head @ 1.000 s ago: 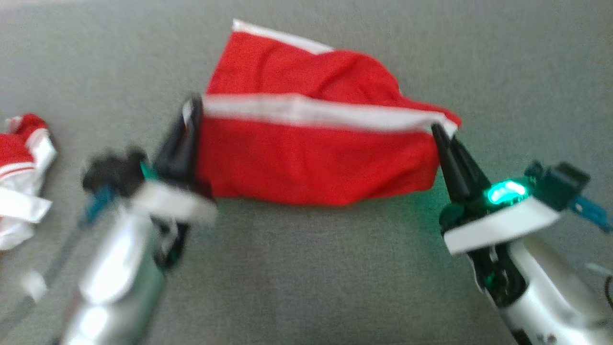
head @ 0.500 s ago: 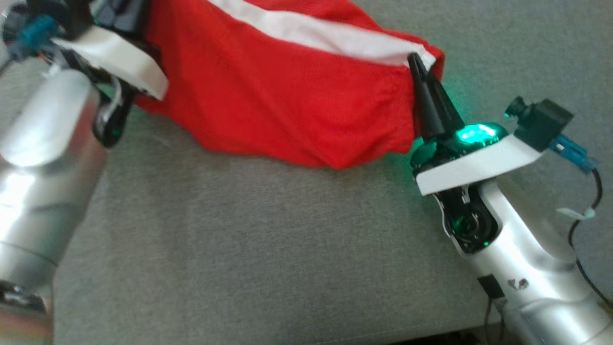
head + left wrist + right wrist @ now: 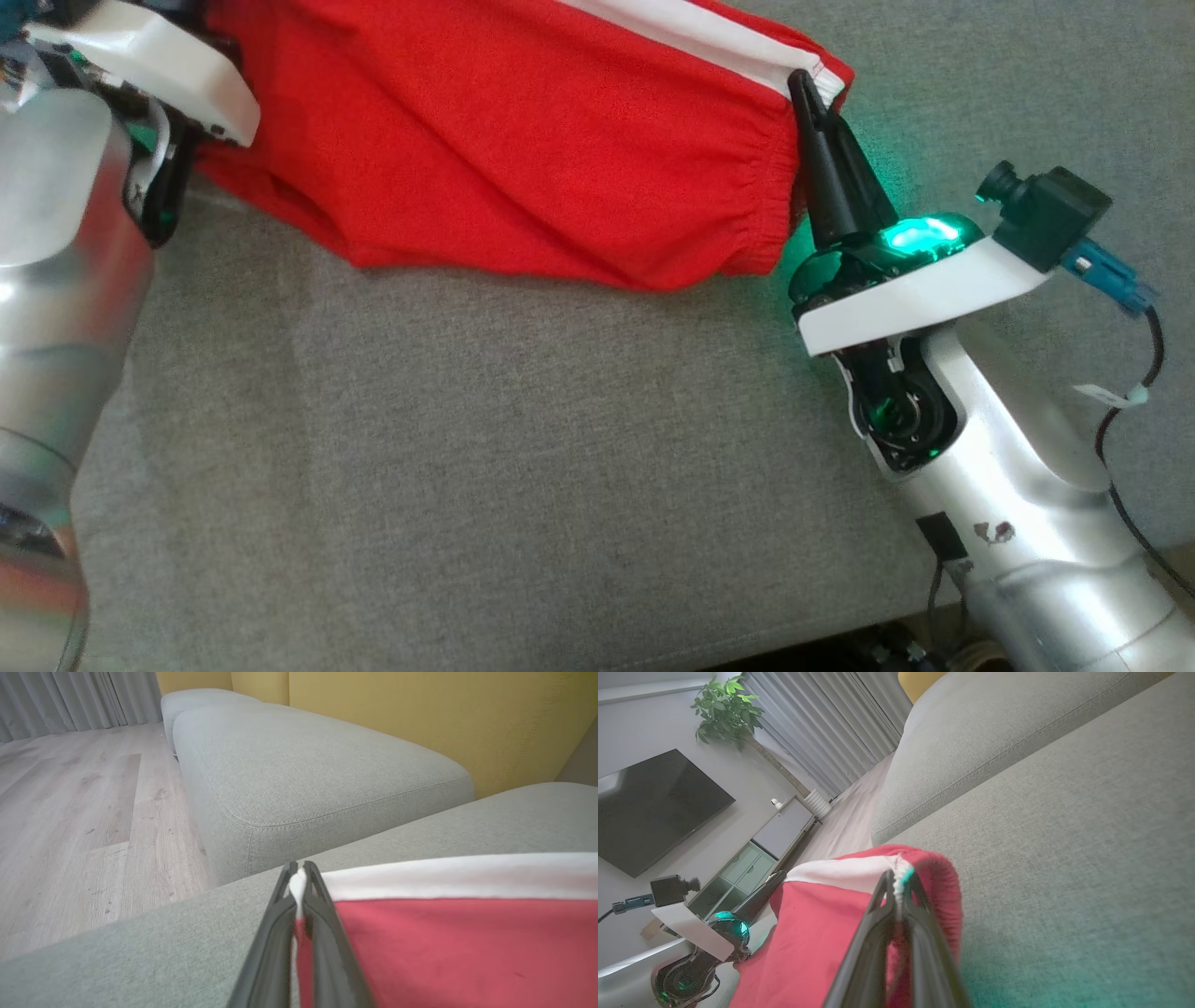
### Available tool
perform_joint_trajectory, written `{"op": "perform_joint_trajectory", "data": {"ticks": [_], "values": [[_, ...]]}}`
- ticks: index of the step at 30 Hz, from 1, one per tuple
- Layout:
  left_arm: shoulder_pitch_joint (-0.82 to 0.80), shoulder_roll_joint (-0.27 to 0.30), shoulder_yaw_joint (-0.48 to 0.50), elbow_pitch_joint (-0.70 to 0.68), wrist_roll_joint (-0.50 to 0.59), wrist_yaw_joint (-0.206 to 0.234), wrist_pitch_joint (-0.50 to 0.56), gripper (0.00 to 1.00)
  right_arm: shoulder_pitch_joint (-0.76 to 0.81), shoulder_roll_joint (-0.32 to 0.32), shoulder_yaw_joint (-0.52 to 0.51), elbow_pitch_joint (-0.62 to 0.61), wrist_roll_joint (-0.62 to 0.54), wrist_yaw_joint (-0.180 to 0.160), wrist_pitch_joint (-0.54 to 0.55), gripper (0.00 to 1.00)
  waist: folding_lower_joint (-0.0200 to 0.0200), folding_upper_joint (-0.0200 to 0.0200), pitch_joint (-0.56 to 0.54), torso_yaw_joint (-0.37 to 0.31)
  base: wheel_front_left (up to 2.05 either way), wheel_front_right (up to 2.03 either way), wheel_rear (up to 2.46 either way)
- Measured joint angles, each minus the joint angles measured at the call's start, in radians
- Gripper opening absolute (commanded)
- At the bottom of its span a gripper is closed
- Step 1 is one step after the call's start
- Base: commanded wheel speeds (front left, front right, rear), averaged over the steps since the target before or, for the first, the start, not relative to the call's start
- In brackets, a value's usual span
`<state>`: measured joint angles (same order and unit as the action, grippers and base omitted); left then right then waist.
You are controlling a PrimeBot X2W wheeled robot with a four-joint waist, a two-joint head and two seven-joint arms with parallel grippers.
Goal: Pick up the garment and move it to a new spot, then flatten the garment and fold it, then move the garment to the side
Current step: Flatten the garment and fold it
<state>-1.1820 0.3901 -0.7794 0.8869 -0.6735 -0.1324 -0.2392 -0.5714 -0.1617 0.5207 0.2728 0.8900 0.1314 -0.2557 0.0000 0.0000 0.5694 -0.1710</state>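
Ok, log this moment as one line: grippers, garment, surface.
left gripper: shut on garment corner | right gripper: shut on opposite corner | garment: stretched between both over grey sofa cushion | fold: not yet done

The garment is red, with a white band along its upper edge and a gathered elastic hem at its right end. It hangs stretched sideways and doubled over, its two top corners pinched in the left gripper and the right gripper. Its lower fold sags in slack creases toward the grey sofa seat, well back from the seat's front edge.
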Motion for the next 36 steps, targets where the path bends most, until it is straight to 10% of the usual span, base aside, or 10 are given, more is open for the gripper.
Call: {"op": "perform_joint_trajectory", "data": {"ticks": [1,2,3,9,17,36], "values": [[0.000,-0.005,-0.003,0.015,-0.005,0.000,0.000,0.62,-0.003,0.000,0.004,0.004,0.000,0.000,0.000,0.13,0.0000,0.0000,0.000,0.000,0.00,0.00,0.00],[0.001,-0.009,-0.003,0.027,-0.007,0.000,-0.001,1.00,-0.005,0.000,0.004,0.008,0.000,0.000,0.000,0.62,-0.0001,0.0000,0.000,0.001,0.00,0.00,0.00],[0.000,-0.014,-0.005,0.040,-0.008,0.000,-0.001,1.00,-0.008,0.002,0.004,0.015,0.001,0.000,-0.001,1.00,-0.0001,0.0000,-0.001,0.002,0.00,0.00,0.00],[0.057,-0.033,0.000,0.111,-0.019,0.000,-0.013,1.00,-0.005,-0.002,0.017,0.076,-0.004,0.000,-0.001,1.00,-0.0001,0.0000,-0.040,0.012,0.00,0.00,0.00],[0.316,-0.064,0.253,-0.090,0.022,0.109,-0.013,1.00,0.114,-0.024,-0.051,0.107,-0.061,0.000,-0.001,1.00,-0.0001,0.0000,-0.132,0.041,0.00,0.00,0.00],[0.838,-0.222,0.596,-0.433,0.407,0.149,-0.014,1.00,0.266,0.060,-0.415,0.088,-0.576,0.000,-0.001,1.00,-0.0002,0.0001,-0.319,0.129,0.00,0.00,0.00]]}}
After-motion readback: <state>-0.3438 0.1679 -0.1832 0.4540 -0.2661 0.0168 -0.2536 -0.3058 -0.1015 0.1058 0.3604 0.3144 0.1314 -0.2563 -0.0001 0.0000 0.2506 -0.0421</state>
